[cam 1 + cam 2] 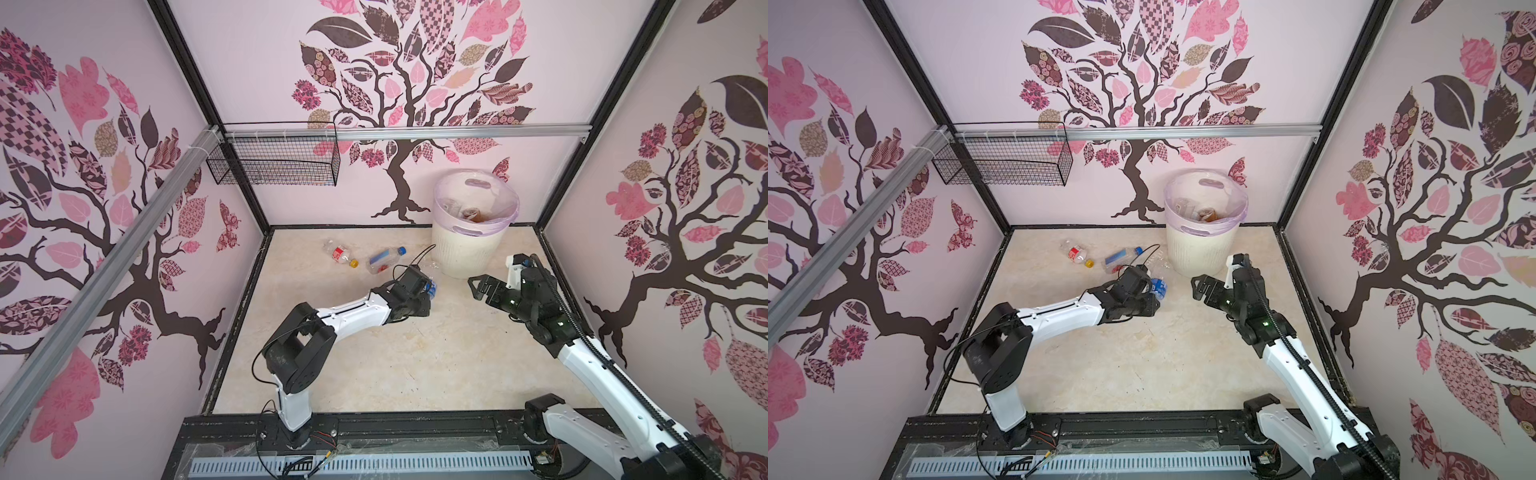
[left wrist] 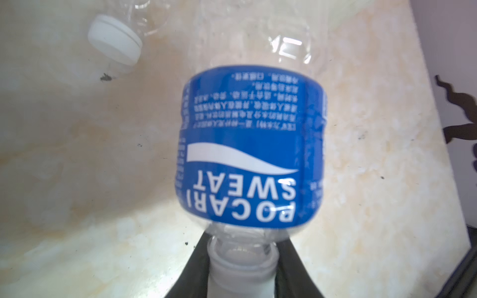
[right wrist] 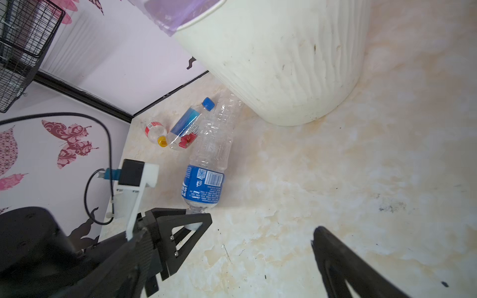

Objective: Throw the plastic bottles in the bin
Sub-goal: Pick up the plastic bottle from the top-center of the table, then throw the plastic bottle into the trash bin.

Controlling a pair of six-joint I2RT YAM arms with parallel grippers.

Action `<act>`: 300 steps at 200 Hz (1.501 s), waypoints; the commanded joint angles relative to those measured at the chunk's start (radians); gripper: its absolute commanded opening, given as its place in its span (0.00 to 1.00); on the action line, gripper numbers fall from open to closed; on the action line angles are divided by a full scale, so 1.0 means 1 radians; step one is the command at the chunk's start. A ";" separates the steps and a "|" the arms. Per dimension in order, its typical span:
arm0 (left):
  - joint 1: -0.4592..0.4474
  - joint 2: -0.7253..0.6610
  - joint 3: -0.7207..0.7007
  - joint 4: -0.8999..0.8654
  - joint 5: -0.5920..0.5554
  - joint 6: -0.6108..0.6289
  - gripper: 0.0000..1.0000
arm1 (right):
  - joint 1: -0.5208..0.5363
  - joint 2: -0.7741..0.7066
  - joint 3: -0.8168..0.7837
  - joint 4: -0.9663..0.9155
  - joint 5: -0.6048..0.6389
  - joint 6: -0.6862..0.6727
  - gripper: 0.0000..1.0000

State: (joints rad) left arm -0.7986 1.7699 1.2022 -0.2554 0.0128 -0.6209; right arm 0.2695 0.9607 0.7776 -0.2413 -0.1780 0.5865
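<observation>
Blue-label btl (image 2: 247,144) in L pincer (image 2: 241,260), base by bin (image 3: 284,64) wall.

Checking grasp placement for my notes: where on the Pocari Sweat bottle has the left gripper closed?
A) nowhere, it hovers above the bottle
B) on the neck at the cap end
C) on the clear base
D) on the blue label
B: in the left wrist view the left gripper is shut on the neck of the Pocari Sweat bottle, its black fingers on either side, clear of the label.
</observation>
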 commanded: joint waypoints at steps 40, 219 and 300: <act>-0.057 -0.191 -0.111 0.130 0.010 0.061 0.24 | -0.001 0.074 0.079 0.077 -0.176 0.076 1.00; -0.134 -0.452 -0.284 0.198 -0.030 0.043 0.25 | 0.160 0.328 0.248 0.281 -0.167 0.165 0.76; -0.134 -0.467 -0.297 0.205 -0.028 0.036 0.27 | 0.171 0.343 0.243 0.316 -0.196 0.184 0.54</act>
State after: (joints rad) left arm -0.9302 1.3231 0.9257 -0.0795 -0.0151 -0.5774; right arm 0.4435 1.2934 1.0019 0.0429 -0.3874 0.7795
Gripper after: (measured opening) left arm 0.319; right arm 0.641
